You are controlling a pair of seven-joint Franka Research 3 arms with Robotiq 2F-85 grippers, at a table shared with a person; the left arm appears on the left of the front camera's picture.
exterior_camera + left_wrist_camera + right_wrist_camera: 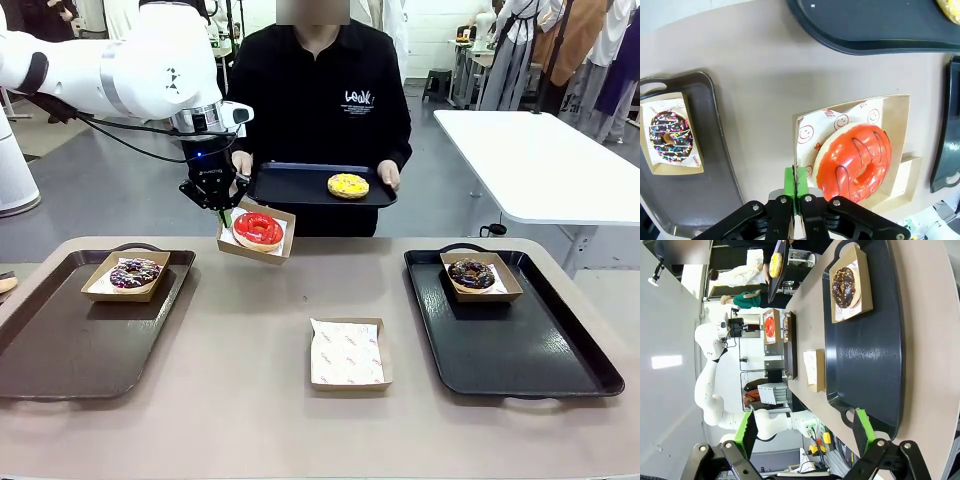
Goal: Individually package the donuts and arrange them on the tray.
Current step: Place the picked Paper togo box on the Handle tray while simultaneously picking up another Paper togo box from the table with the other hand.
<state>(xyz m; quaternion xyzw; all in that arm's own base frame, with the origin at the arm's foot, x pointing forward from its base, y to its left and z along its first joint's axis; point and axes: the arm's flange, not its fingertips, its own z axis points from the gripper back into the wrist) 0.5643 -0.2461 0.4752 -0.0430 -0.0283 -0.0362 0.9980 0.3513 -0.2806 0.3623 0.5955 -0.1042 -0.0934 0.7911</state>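
Left hand (796, 187) pinched shut on the rim of a paper-lined cardboard box (895, 115) — its fingertips are partly hidden behind the box from the front. Box tilted, held off the desk (250, 400); glossy red-glazed donut (855, 162) inside. Right hand (805, 421) spread wide, holding nothing, off to the side of the black tray (520, 350) with the boxed chocolate donut (471, 274). Yellow donut (348, 185) bare on the person's tray (290, 185); purple sprinkled donut (135, 272) boxed on the brown tray (60, 340).

I count four donuts: red-glazed (258, 229), yellow (348, 185), purple-sprinkled (134, 272), chocolate (471, 274). I see four paper-lined cardboard boxes (284, 245), one of them an empty box (347, 353). Three trays: brown tray (60, 350), black tray (520, 350), hand-held tray (290, 185).
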